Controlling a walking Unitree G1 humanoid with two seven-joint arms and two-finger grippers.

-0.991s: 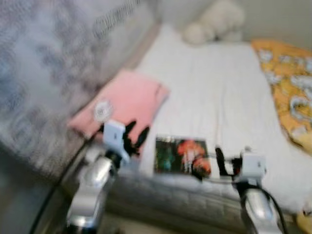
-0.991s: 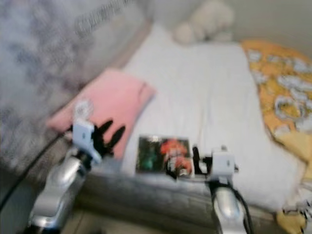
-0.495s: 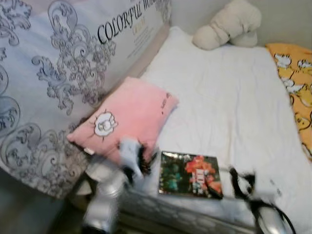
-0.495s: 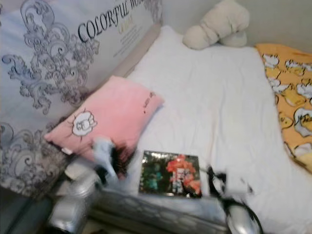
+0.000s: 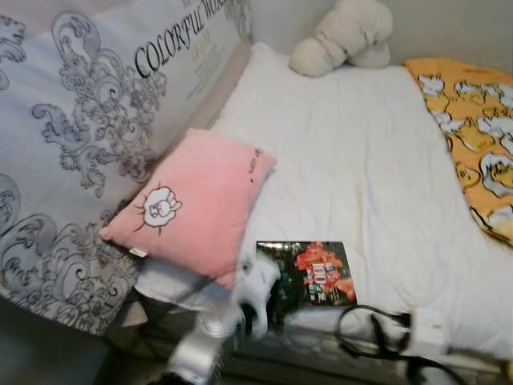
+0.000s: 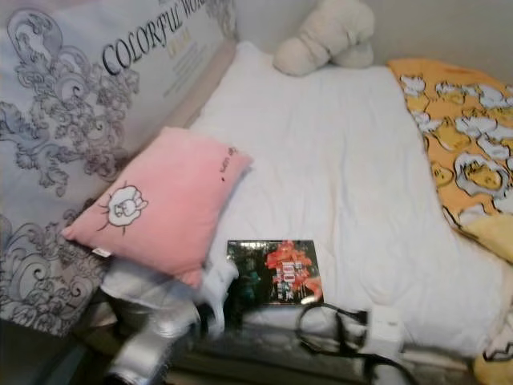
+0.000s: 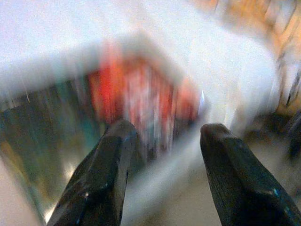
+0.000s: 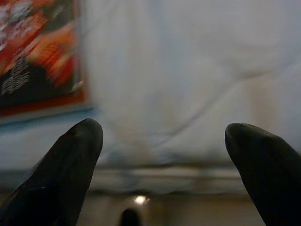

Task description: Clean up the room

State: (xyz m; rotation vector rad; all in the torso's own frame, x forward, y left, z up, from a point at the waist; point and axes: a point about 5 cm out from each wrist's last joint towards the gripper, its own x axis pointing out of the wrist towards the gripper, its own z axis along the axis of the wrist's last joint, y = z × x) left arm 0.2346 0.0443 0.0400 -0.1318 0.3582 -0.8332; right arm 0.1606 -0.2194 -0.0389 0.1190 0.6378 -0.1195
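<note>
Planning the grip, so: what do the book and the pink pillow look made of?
Book: flat and thin, probably paper; its printed cover looks glossy, though blur leaves that unsure. Pillow: soft matte fabric, likely plush; it looks puffy, with rounded edges and a printed cartoon figure.

L gripper (image 7: 162,141) & R gripper (image 8: 164,136) both w/ fingers spread.

At the lower left of the head views, the left arm (image 5: 196,357) is a rounded silver metal limb, blurred, ending in a white block at the wrist with dark jaws beyond it. At the lower right, the right arm's white boxy wrist housing (image 5: 429,335) carries a looping black cable (image 5: 357,333). In the wrist views, the left gripper (image 7: 162,176) and the right gripper (image 8: 162,172) each show two thick, matte black, round-tipped fingers.
</note>
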